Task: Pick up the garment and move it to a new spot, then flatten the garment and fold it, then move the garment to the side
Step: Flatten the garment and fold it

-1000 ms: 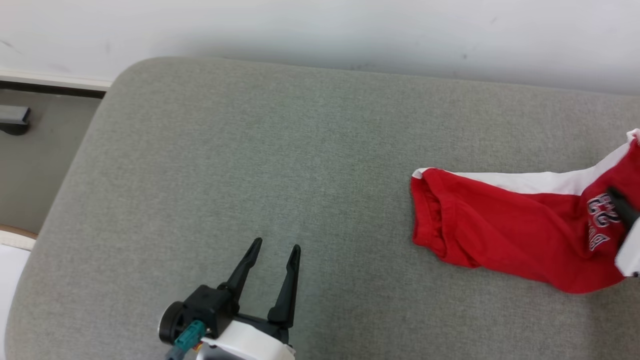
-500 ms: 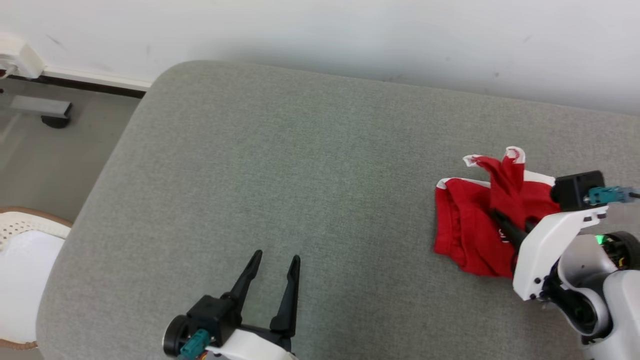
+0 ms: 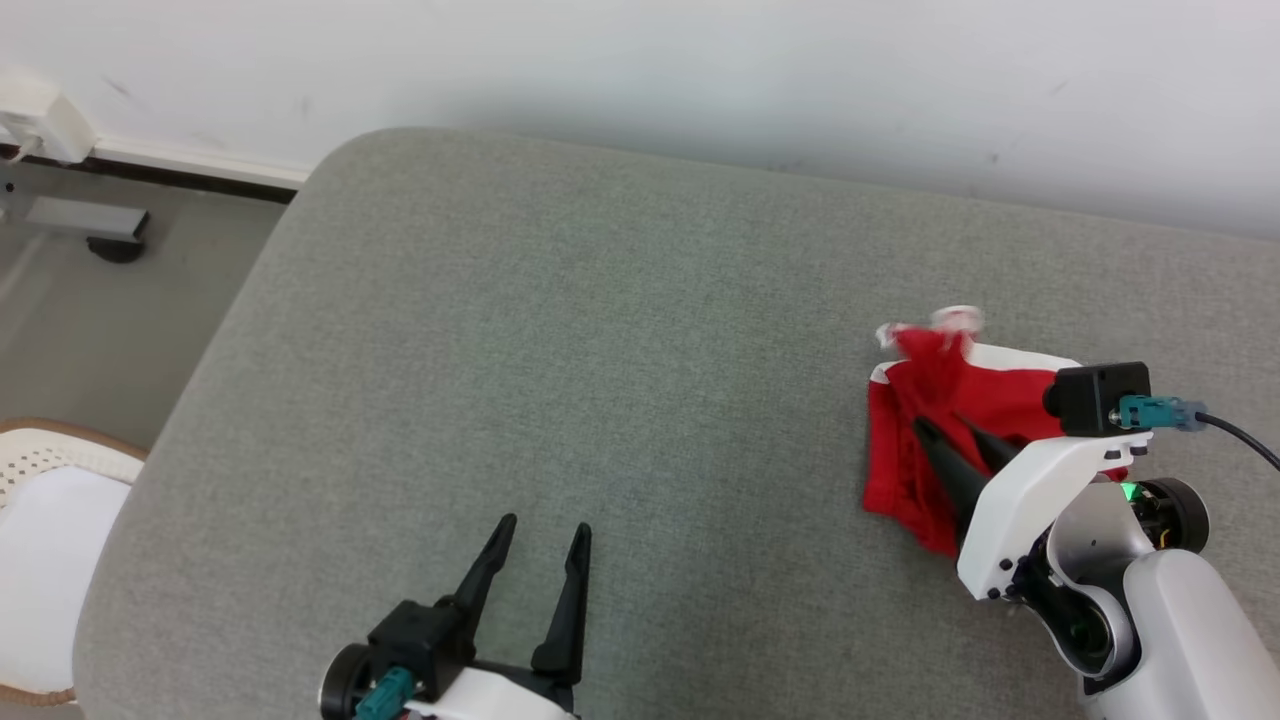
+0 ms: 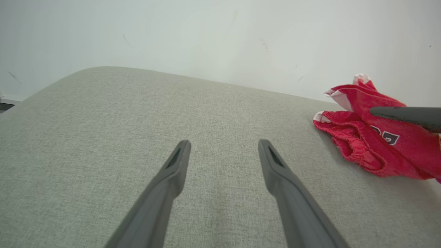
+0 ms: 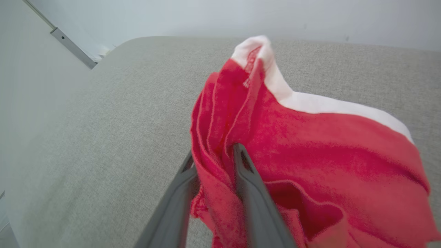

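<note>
- Grey-green woven upholstery is covering the broad, rounded cushion (image 3: 600, 350), giving cloth a soft, slightly grippy bed.
- Red knit garment (image 3: 990, 395) is lying bunched on the cushion's right part. It is looking light, limp and quick to slump, so I would be taking it at an edge or corner, not the heap's middle.
- Right gripper (image 3: 940, 425) is sitting in the bunch, its fingers narrowly parted with a fold running between them. Whether they are pinching it I cannot tell.
- Left gripper (image 3: 545, 525) is hovering with fingers spread and nothing between them, well apart from the garment.
- White stripe (image 5: 310, 103) is edging one side.
- Gathered hem (image 4: 358, 155) is probably offering a thicker, firmer hold.
</note>
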Controlling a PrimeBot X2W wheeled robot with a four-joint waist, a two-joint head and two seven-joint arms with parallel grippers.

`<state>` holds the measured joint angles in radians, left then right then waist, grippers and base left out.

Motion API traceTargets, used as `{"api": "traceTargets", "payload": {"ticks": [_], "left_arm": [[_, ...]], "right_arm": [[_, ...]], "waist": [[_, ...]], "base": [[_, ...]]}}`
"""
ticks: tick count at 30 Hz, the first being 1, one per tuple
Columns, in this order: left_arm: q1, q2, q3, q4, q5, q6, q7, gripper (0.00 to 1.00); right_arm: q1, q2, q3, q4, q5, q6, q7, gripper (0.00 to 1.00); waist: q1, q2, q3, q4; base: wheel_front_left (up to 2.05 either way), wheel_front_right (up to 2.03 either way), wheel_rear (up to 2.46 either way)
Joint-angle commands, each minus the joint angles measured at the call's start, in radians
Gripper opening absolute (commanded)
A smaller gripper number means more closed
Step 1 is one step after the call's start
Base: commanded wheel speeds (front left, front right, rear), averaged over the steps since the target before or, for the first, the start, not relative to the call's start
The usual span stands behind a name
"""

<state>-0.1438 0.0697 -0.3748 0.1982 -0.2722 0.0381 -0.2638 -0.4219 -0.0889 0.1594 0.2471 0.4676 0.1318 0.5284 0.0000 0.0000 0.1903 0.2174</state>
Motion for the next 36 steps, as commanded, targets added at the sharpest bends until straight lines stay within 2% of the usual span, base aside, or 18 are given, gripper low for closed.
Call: {"api": "traceTargets", "payload": {"ticks": [1, 6, 9, 18, 27, 32, 36], "left_arm": [[0.011, 0.0, 0.006, 0.005, 0.009, -0.003, 0.0, 1.0], [0.034, -0.001, 0.03, 0.007, 0.021, -0.007, 0.0, 1.0], [0.053, -0.002, 0.046, -0.002, 0.027, -0.005, 0.0, 1.0], [0.138, 0.007, 0.125, -0.054, 0.052, -0.004, 0.0, 1.0], [0.235, -0.003, 0.195, -0.104, 0.086, 0.003, 0.0, 1.0], [0.272, -0.008, 0.222, -0.125, 0.108, -0.003, 0.0, 1.0], [0.28, -0.011, 0.235, -0.131, 0.123, -0.014, 0.0, 1.0]], "right_arm": [[0.001, 0.005, -0.009, 0.003, 0.012, -0.002, -0.02, 1.0], [0.046, 0.026, -0.001, -0.041, 0.058, -0.002, -0.116, 1.0], [0.087, 0.024, 0.007, -0.095, 0.041, -0.002, -0.187, 1.0], [0.274, -0.088, -0.062, -0.203, -0.171, -0.002, -0.48, 1.0], [0.435, -0.122, -0.232, -0.142, -0.291, -0.002, -0.721, 1.0], [0.474, -0.113, -0.307, -0.089, -0.348, -0.002, -0.779, 1.0], [0.477, -0.102, -0.328, -0.065, -0.37, -0.002, -0.792, 1.0]], "waist": [[0.0, 0.0, -0.008, -0.007], [0.0, 0.0, -0.041, -0.03], [0.0, 0.0, -0.062, -0.048], [0.0, 0.0, -0.12, -0.107], [0.0, 0.0, -0.187, -0.141], [0.0, 0.0, -0.196, -0.146], [0.0, 0.0, -0.2, -0.138]], "base": [[0.0, 0.0, 0.0], [0.0, 0.0, 0.0], [0.0, 0.0, 0.0], [0.0, 0.0, 0.0], [0.0, 0.0, 0.0], [0.0, 0.0, 0.0], [0.0, 0.0, 0.0]]}}
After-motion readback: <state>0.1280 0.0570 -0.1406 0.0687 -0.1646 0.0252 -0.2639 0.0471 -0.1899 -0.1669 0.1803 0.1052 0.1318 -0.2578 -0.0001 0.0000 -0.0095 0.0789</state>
